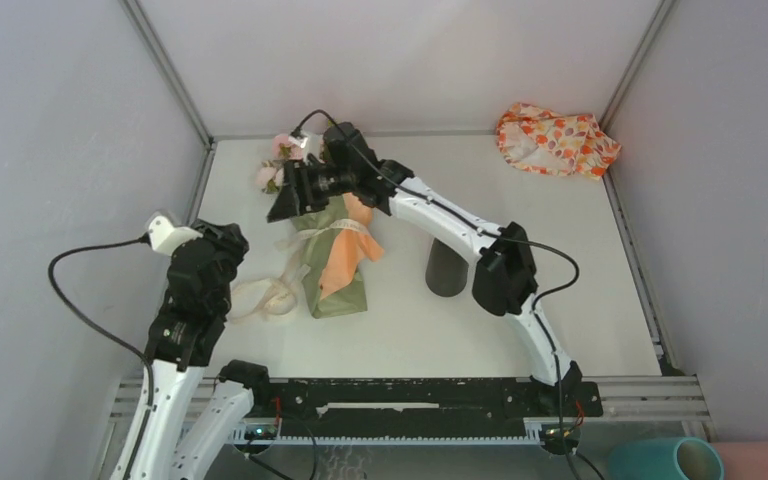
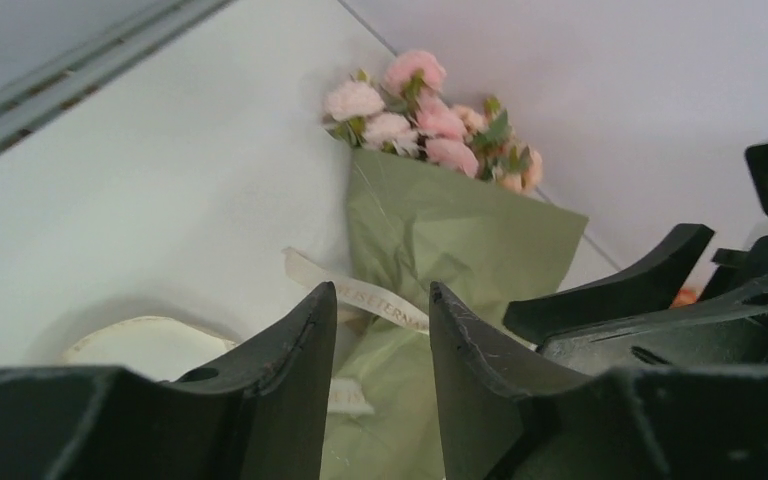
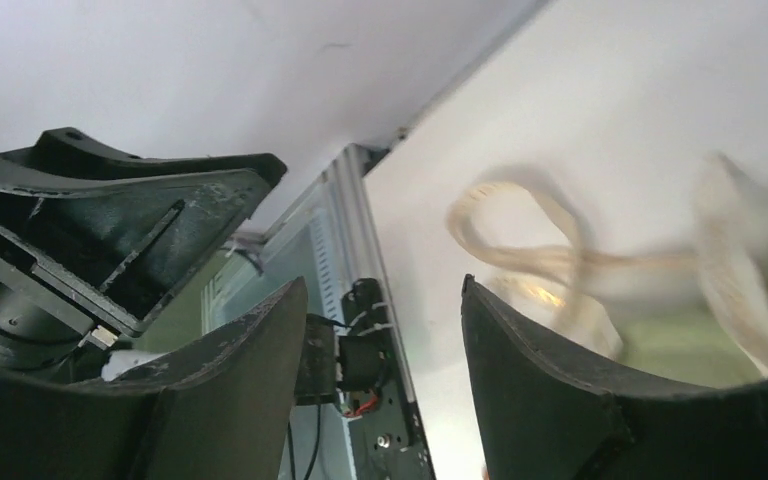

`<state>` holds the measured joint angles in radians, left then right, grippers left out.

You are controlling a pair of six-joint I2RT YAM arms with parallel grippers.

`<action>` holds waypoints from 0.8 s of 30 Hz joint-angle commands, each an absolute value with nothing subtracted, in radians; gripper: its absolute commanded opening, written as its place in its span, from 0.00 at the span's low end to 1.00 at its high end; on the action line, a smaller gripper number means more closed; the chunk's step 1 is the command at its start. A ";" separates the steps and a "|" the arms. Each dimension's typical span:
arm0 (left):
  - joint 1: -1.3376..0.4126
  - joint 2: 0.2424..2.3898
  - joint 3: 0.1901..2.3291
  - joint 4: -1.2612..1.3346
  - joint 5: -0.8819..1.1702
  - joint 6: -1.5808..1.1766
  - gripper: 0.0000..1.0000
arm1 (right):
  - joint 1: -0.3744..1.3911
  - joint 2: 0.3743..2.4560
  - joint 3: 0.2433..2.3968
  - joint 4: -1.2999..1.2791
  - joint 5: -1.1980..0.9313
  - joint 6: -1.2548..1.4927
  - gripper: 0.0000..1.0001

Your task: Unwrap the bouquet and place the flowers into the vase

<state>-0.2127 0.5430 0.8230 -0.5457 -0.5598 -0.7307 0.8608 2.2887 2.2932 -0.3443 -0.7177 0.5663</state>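
We judge little done: the bouquet (image 1: 332,268) lies wrapped, its ribbon (image 1: 260,298) loose, the vase (image 1: 447,270) not yet filled — left hand (image 2: 380,300) narrowly parted, right hand (image 3: 380,290) wide, both empty.

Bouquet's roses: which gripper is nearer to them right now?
Right. The right gripper hangs right beside the roses, over the upper end of the wrap. The left gripper is farther away, off to the wrap's left, near the loose ribbon.

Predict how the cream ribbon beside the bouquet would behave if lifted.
Probably floppy: the ribbon lies in loose loops. Likely light, being thin and flat. It seems wrapped round the bouquet, so pulling might drag that along.
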 commanded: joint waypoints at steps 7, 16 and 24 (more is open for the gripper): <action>-0.208 0.839 0.763 -0.253 -0.089 -0.696 0.49 | 0.639 1.777 1.891 -0.334 -0.405 0.487 0.70; -0.208 1.212 0.924 -0.333 0.037 -0.700 0.53 | 0.564 1.566 1.689 -0.314 -0.342 0.453 0.73; -0.209 1.408 0.985 -0.240 0.070 -0.713 0.57 | 0.532 1.527 1.604 -0.288 -0.374 0.463 0.73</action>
